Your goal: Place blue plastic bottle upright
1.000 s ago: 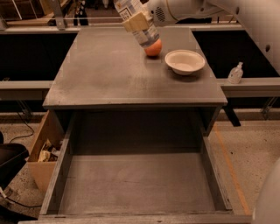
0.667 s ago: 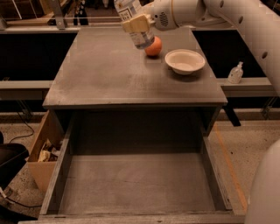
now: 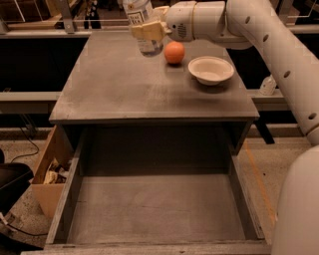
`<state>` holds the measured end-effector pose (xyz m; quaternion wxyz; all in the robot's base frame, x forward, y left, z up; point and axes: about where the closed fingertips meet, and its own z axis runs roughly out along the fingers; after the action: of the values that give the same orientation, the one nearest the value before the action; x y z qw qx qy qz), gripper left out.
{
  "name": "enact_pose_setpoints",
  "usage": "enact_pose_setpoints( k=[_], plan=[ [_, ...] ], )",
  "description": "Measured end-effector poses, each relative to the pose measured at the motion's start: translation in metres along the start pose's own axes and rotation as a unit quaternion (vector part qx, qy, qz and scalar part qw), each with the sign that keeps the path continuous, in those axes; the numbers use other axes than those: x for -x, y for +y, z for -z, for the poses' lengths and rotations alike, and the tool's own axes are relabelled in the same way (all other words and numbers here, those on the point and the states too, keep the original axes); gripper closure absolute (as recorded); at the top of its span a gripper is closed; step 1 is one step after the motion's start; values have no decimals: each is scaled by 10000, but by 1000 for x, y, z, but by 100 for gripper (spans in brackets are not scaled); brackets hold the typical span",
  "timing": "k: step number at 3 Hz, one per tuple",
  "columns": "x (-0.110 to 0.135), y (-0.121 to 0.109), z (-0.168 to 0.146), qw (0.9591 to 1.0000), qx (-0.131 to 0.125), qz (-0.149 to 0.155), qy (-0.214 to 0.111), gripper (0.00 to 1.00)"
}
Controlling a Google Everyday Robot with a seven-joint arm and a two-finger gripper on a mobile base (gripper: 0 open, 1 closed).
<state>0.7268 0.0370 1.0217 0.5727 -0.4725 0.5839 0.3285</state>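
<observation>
The hand (image 3: 147,31) sat over the far part of the desk (image 3: 134,87), left of centre, reached in from the right on the white arm (image 3: 259,30). Its cream fingers (image 3: 142,31) were closed around the middle of the blue plastic bottle (image 3: 137,10), gripping it firmly. The bottle stood close to upright. Whether its base actually touched the desk could not be told. The bottle's top ran off the upper edge of the view, and its pale label with dark print showed above the fingers.

Just to the right of the bottle's base an orange ball (image 3: 174,52) rested on the desk, near the bottle but apart from it. Further right stood a shallow white bowl (image 3: 219,77), showing only its own plain white inside.

Below the desk top a wide drawer (image 3: 154,209) was pulled fully out towards the camera, its grey floor and side walls in full view. On the ground at the left stood an open cardboard box (image 3: 47,194) with some pale clutter in it, too jumbled to name. Beyond the desk's right edge a small clear pump bottle (image 3: 268,85) stood upright on a pale ledge.
</observation>
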Motion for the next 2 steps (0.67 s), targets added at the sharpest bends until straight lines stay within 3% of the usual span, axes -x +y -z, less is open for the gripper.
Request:
enact_pose_setpoints(
  k=[1,2],
  plan=[
    [1,3,-5,9996,114,-63,-242,100],
    [-1,6,-6,9995,95,-102,-277,100]
  ],
)
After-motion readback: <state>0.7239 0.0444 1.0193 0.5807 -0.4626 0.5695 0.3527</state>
